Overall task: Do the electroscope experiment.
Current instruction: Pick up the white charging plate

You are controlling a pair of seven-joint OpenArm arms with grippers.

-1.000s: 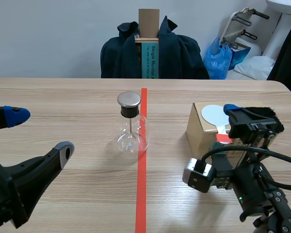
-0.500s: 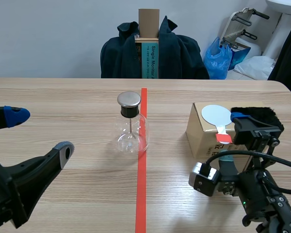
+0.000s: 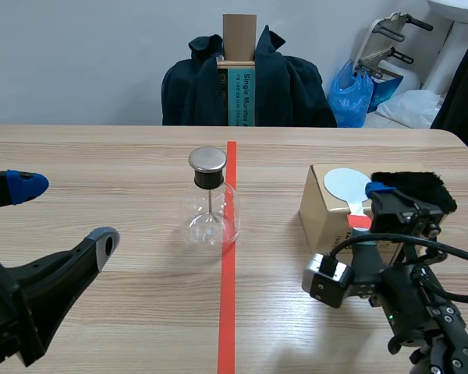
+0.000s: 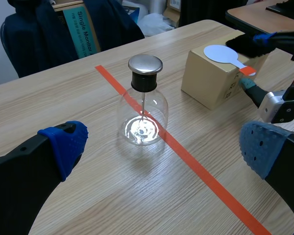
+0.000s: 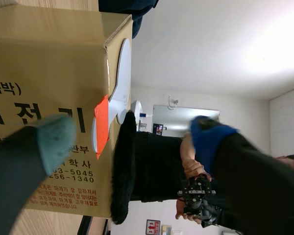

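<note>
The electroscope, a clear glass flask with a metal cap, stands on the red tape line mid-table. To its right is a cardboard box. On top of the box lie a white disc paddle with an orange handle and a piece of black fur. My right gripper is open and turned on its side. Its blue pad is above the box top and its teal pad is against the box's near face. My left gripper stands open, well short of the flask.
Behind the table's far edge stands a chair draped with a dark jacket and holding a tall carton. A blue plastic bag sits on the floor at the back right. The red tape line runs down the table's middle.
The right gripper sank slightly and shifted a little right at the box's corner, then eased back left. The left arm, flask, paddle and fur stayed put.
</note>
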